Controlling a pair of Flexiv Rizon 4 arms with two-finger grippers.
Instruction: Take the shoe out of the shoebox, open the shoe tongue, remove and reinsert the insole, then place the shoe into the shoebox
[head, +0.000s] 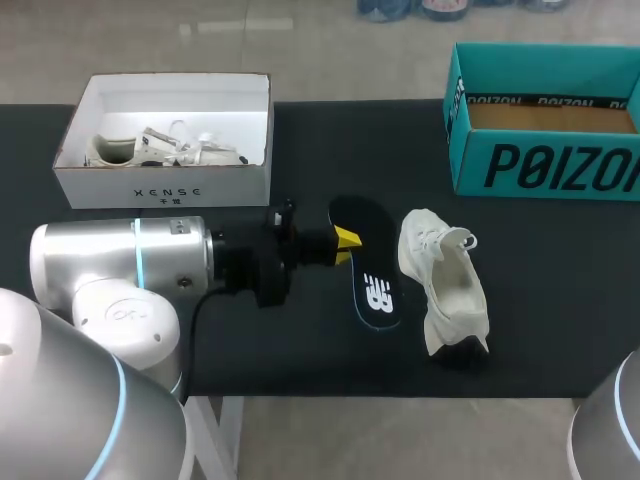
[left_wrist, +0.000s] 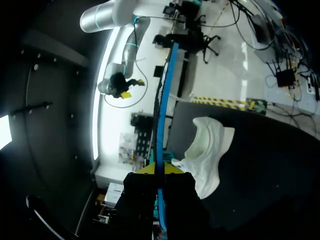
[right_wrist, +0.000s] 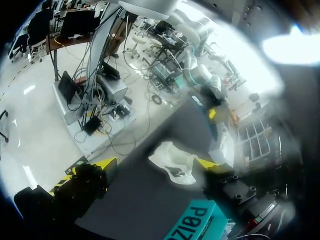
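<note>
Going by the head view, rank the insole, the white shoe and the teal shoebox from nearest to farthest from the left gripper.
1. The insole, clamped in the left gripper.
2. The white shoe, just right of the insole.
3. The teal shoebox, at the far right.

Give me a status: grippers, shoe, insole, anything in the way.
Left gripper shut on the insole. Right gripper open, empty. Shoe on the table beside the insole, outside the teal shoebox. Nothing between them.

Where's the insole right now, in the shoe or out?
Out: the insole is beside the shoe, its edge pinched in the left gripper.
</note>
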